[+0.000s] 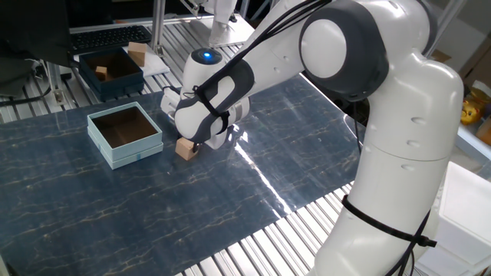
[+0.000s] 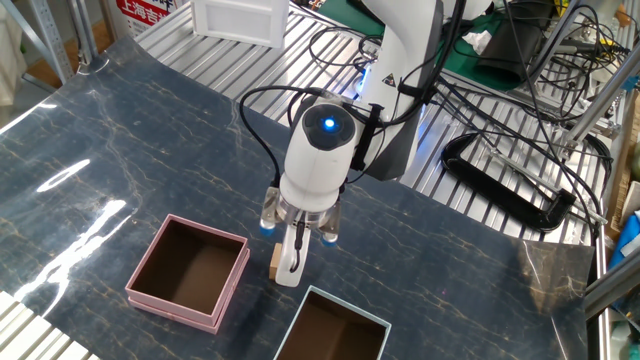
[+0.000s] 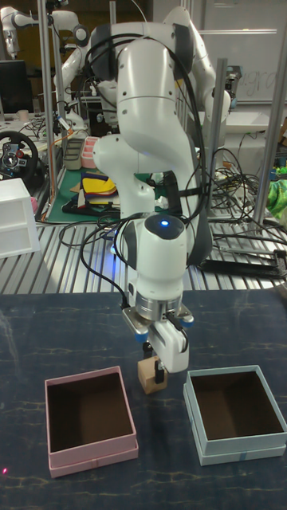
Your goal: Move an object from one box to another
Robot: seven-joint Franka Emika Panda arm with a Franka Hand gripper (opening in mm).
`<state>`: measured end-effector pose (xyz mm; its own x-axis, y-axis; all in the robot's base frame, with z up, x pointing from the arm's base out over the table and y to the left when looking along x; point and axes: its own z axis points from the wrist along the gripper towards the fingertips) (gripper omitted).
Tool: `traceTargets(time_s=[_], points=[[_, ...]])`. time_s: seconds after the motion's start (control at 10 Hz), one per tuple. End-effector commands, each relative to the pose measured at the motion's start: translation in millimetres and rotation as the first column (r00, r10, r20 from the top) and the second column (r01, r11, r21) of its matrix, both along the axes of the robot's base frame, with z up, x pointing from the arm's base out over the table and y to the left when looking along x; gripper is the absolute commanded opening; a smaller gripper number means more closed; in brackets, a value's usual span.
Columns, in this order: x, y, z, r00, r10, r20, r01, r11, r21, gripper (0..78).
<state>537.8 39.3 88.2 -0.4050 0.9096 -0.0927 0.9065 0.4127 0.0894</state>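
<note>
Pink box (image 3: 88, 422): brown inside, nothing in it.
Blue box (image 3: 235, 413): brown inside, nothing in it.
Navy box (image 1: 110, 73): at the table's far edge, holds small wooden pieces.
Cube (image 3: 149, 374): on the table between the pink and blue boxes.
Gripper (image 3: 153, 372): fingers down at the cube, jaws closed on it.

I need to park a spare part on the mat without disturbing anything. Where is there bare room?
Crowded: the strip between the pink box and the light blue box, where the gripper stands at the wooden cube. Free: the mat in front of the blue box toward the slatted edge, and the mat behind the pink box in the other fixed view.
</note>
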Motion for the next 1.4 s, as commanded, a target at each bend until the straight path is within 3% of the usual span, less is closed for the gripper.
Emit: traceTargets(time_s=[0.1,0.5,0.6,1.0,1.4], points=[[-0.7,-5.4,49.0,0.997,0.075,-0.018,-0.075,0.997,0.009,1.4],[0.8,0.2,58.4,0.994,0.104,-0.018,-0.104,0.995,0.003,1.4],[5.4,10.2,71.5,0.993,0.117,-0.019,-0.117,0.993,0.003,1.4],[20.0,32.2,105.2,0.995,0.086,-0.039,-0.085,0.996,0.038,1.4],[29.4,45.6,115.3,0.998,0.05,-0.034,-0.048,0.997,0.067,1.4]])
